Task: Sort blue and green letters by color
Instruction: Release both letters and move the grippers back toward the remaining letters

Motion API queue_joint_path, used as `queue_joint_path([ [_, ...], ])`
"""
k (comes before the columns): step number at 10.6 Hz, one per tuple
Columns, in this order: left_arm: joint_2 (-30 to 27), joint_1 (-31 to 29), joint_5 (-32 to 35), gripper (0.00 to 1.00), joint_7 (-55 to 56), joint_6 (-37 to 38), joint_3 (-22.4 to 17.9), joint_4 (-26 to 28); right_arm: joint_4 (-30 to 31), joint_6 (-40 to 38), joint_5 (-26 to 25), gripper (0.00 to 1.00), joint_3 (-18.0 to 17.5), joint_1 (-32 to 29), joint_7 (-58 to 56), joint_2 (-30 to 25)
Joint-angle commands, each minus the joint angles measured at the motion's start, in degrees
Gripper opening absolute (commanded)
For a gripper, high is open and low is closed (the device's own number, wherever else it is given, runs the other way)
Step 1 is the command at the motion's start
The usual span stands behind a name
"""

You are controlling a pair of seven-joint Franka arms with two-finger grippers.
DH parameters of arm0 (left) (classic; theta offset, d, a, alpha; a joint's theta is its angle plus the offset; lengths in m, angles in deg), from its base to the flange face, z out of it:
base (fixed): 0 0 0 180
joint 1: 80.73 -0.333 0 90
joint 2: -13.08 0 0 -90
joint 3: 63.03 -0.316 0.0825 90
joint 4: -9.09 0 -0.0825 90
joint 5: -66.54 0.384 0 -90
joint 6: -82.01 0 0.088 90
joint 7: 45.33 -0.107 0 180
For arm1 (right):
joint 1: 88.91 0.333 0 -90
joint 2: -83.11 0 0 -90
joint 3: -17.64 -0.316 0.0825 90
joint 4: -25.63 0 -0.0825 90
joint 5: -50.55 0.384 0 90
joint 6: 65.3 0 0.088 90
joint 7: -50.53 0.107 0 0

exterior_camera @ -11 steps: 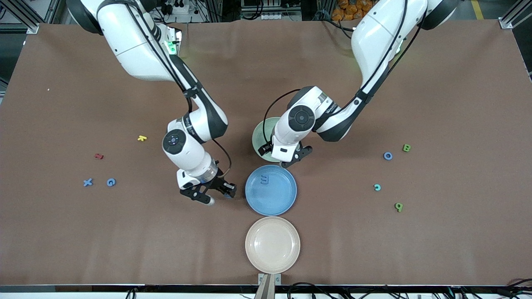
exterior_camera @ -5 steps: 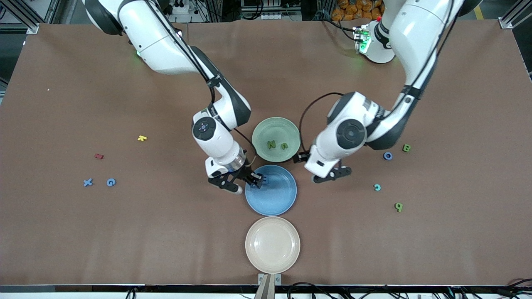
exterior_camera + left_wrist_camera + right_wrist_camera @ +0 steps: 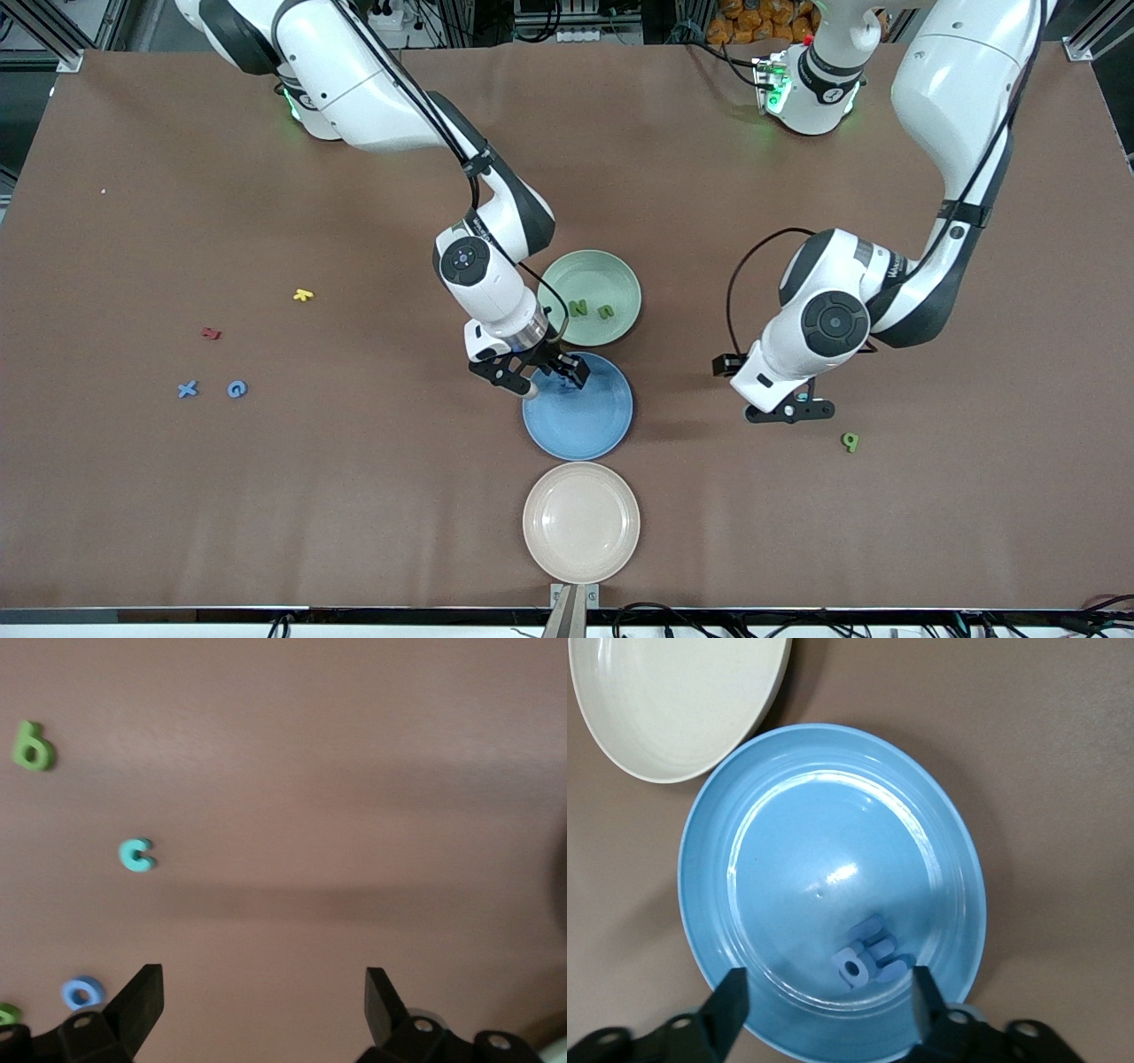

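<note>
Lowest in the front view, at the middle of the frame, sits an empty cream plate (image 3: 580,521). A little higher up, toward the left arm's end of the table, an olive green q (image 3: 850,441) lies alone on the brown table (image 3: 266,496). The left gripper (image 3: 788,412) hangs over bare table close to the green q, its fingers spread wide with nothing between them. The left wrist view also shows a teal c (image 3: 137,854) and a blue o (image 3: 83,993) lying apart on the table. Just above the cream plate in the frame is the blue plate (image 3: 595,436), and the right gripper (image 3: 549,377) hovers over its rim on the side toward the right arm's end. Its fingers (image 3: 731,997) stand apart and grip nothing. In the right wrist view two blue letters (image 3: 866,960) lie touching each other in the plate, below the gap between the fingers. Toward the right arm's end, at about the same height in the frame, a blue X (image 3: 187,389) and a blue G (image 3: 236,388) rest side by side. A red letter (image 3: 210,334) lies a little higher. Above the blue plate and almost touching it is the green plate (image 3: 589,266), holding a green N (image 3: 578,308) and a smaller green n (image 3: 606,311) side by side. Highest of the loose pieces is a yellow letter (image 3: 303,295), above the red one.
</note>
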Motion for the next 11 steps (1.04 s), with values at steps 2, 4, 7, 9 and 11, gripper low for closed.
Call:
queue_joint_path([
  [2,0.45,-6.80,3.73,1.00,-13.25,-2.56,0.35,0.84,-0.84,-3.45,-0.08,1.00,-0.27,-1.65,-0.66,-1.36],
  [4,1.76,-10.94,3.73,1.00,-21.44,-5.46,0.35,0.92,-0.14,-10.20,-0.44,1.00,-0.27,-6.20,-8.36,-3.81],
  [7,3.87,-15.08,4.08,1.00,-29.53,-13.19,0.35,2.07,2.14,-17.34,-0.52,1.00,0.08,-13.06,-19.61,-7.24],
  [9,4.75,-15.09,5.56,0.95,-30.27,-15.83,0.26,1.89,7.66,-17.53,-0.61,1.00,0.17,-18.85,-30.84,-10.93],
  [11,6.85,-15.08,11.52,0.94,-30.27,-19.69,0.35,1.72,12.51,-18.31,-0.70,1.00,1.56,-24.39,-44.46,-14.53],
])
